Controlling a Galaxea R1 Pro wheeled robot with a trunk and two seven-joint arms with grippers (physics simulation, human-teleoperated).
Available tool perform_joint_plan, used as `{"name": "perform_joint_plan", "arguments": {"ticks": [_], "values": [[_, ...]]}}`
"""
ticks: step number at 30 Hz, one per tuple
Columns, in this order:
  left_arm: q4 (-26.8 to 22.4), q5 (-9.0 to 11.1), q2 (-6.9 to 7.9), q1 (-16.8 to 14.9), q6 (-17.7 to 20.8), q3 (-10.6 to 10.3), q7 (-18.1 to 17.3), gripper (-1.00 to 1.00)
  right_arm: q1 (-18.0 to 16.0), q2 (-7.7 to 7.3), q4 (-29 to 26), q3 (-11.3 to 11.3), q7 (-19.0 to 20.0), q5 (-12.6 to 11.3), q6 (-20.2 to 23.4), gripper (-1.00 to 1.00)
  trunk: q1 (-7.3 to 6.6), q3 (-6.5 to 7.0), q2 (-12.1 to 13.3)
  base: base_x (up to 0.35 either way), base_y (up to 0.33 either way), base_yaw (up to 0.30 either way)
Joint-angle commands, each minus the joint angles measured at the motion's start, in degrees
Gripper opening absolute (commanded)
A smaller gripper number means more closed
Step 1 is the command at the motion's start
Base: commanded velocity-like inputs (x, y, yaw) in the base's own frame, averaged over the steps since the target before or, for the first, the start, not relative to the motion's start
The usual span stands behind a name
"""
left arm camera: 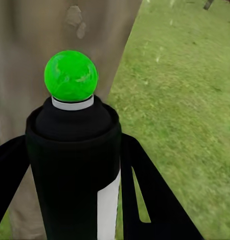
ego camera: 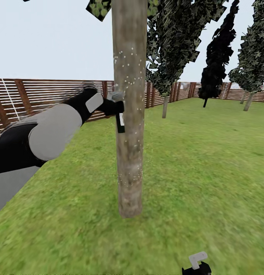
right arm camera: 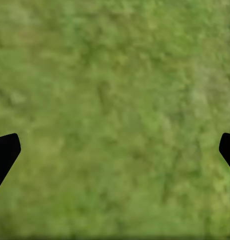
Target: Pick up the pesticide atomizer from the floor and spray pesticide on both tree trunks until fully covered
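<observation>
Item: pesticide atomizer (left arm camera: pixel 75 170), black, green-capped, rigid and judged light. It was clamped by its body in the left gripper (left arm camera: pixel 70 190), just before the speckled tree trunk (ego camera: pixel 128 114). Right gripper (right arm camera: pixel 115 150) was spread wide over lawn (right arm camera: pixel 115 75).

Black atomizer (left arm camera: pixel 72 165), green ball top; mottled grey-brown trunk (ego camera: pixel 128 114), perhaps white-speckled.
</observation>
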Motion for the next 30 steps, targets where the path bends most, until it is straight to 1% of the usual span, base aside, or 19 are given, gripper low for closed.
{"name": "perform_joint_plan", "arguments": {"ticks": [1,2,3,7,8,10,13,15,17,20,22,24,27,28,30], "values": [[-0.1,0.6,0.00,0.7,-0.8,0.2,0.2,-1.00,0.0,-0.02,0.1,0.4,-0.4,0.3,0.0,1.00,-0.01,-0.05,0.0,-0.012,0.002,0.000],[-0.1,0.5,0.00,1.3,-1.7,0.2,0.2,-1.00,0.0,-0.02,0.1,0.4,-0.4,0.3,0.0,1.00,-0.01,-0.05,0.0,-0.007,0.001,0.000],[-0.1,0.4,0.00,2.6,-2.6,0.1,0.2,-1.00,0.0,0.01,0.1,0.4,-0.4,0.3,0.0,1.00,-0.01,-0.05,0.0,-0.003,0.000,0.000],[-0.2,0.1,0.00,5.9,-3.9,0.1,0.3,-1.00,0.0,-0.02,0.1,0.4,-0.4,0.3,-0.1,1.00,-0.01,-0.05,0.0,0.000,0.000,0.000],[-0.2,-0.9,0.00,7.6,-5.7,0.1,0.3,-1.00,0.0,-0.03,0.1,0.5,-0.4,0.3,-0.1,1.00,-0.01,-0.05,0.0,0.000,0.000,0.000],[-0.2,-3.0,0.00,9.8,-7.0,0.1,0.3,-1.00,0.0,0.01,0.1,0.4,-0.4,0.3,-0.1,1.00,-0.01,-0.05,0.0,0.000,0.000,0.000],[-0.3,-4.1,0.00,11.7,-7.4,0.1,0.3,-1.00,0.0,0.03,0.1,0.4,-0.4,0.3,0.0,1.00,-0.01,-0.05,0.0,0.000,0.000,0.000],[-0.2,-4.2,0.00,12.0,-7.4,0.1,0.3,-1.00,0.0,0.04,0.1,0.4,-0.4,0.3,0.0,1.00,-0.01,-0.05,0.0,0.000,0.000,0.000],[-0.1,-4.2,0.00,13.1,-7.5,0.1,0.3,-1.00,0.0,0.05,0.1,0.5,-0.4,0.3,0.0,1.00,-0.01,-0.05,0.0,0.000,0.000,0.000],[-0.1,-4.3,0.00,18.0,-10.9,0.1,0.2,-1.00,0.0,0.05,0.1,0.5,-0.4,0.3,0.0,1.00,-0.01,-0.05,0.0,0.000,0.000,0.000],[-0.1,-4.3,0.00,20.0,-12.0,0.1,0.2,-1.00,0.0,0.05,0.1,0.5,-0.4,0.3,0.0,1.00,-0.01,-0.05,0.0,0.000,0.000,0.000],[-0.1,-4.3,0.00,23.3,-13.6,0.1,0.2,-1.00,0.0,0.25,0.1,0.5,-0.4,0.3,0.0,1.00,-0.01,-0.05,0.0,0.000,0.000,0.000],[-0.1,-4.3,0.00,25.6,-15.5,0.1,0.2,-1.00,0.0,0.30,0.1,0.4,-0.4,0.3,-0.2,1.00,-0.01,-0.05,0.0,0.000,0.000,0.000],[-0.1,-4.3,0.00,27.1,-16.1,0.1,0.2,-1.00,0.0,0.31,0.1,0.4,-0.4,0.3,-0.2,1.00,-0.01,-0.05,0.0,0.000,0.000,0.000],[-0.1,-4.3,0.00,29.1,-19.0,0.1,0.2,-1.00,0.0,0.31,0.1,0.4,-0.4,0.3,-0.3,1.00,-0.01,-0.05,0.0,0.000,0.000,0.000]]}}
